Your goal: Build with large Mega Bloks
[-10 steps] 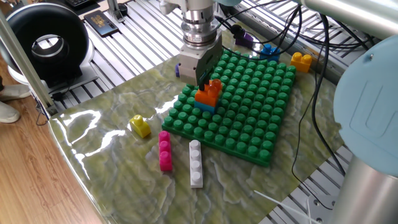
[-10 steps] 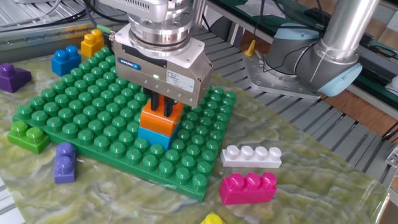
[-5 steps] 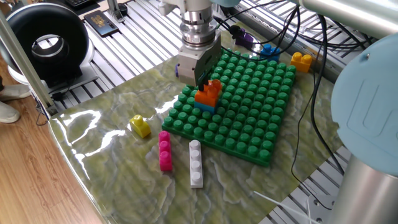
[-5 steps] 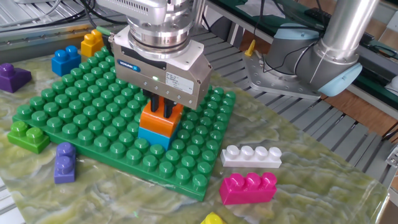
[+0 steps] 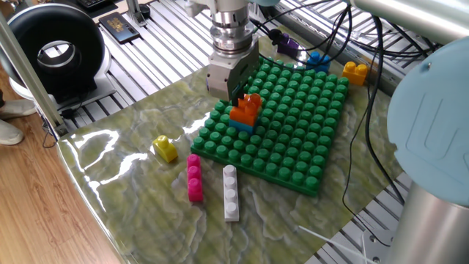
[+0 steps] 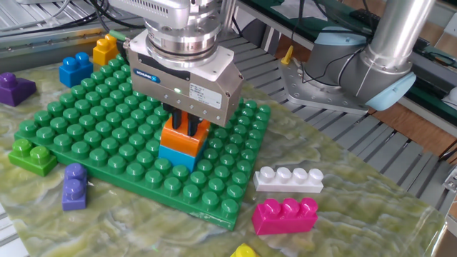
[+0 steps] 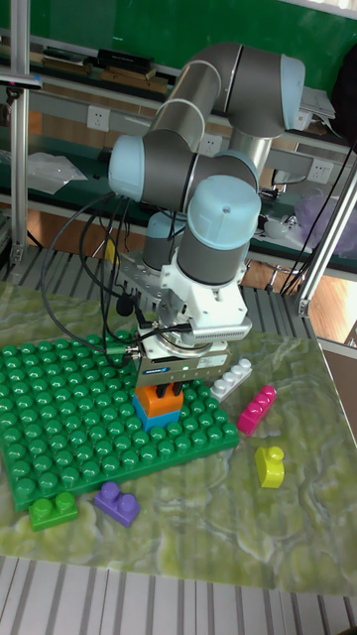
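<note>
On the green baseplate (image 5: 293, 147) (image 6: 107, 121) (image 7: 59, 397) an orange brick (image 5: 245, 111) (image 6: 184, 140) (image 7: 157, 401) is stacked on a light blue brick (image 5: 242, 125) (image 6: 177, 155) (image 7: 154, 419). My gripper (image 5: 240, 99) (image 6: 185, 125) (image 7: 165, 389) points straight down over this stack. Its two black fingers are close to the orange brick's raised top stud. Loose on the mat beside the plate lie a yellow brick (image 5: 165, 149) (image 7: 269, 464), a pink brick (image 5: 194, 178) (image 6: 284, 215) and a long white brick (image 5: 231, 192) (image 6: 288, 178).
A lime green brick (image 6: 32, 157) and a purple brick (image 6: 73, 187) rest by the plate's near edge. Behind the plate sit another purple brick (image 6: 14, 88), a blue brick (image 6: 75, 69) and a yellow-orange brick (image 6: 106, 48). Cables trail along the table's back edge.
The gripper body and fingers have shifted very slightly. The orange brick looks unchanged, and the loose bricks have not moved.
</note>
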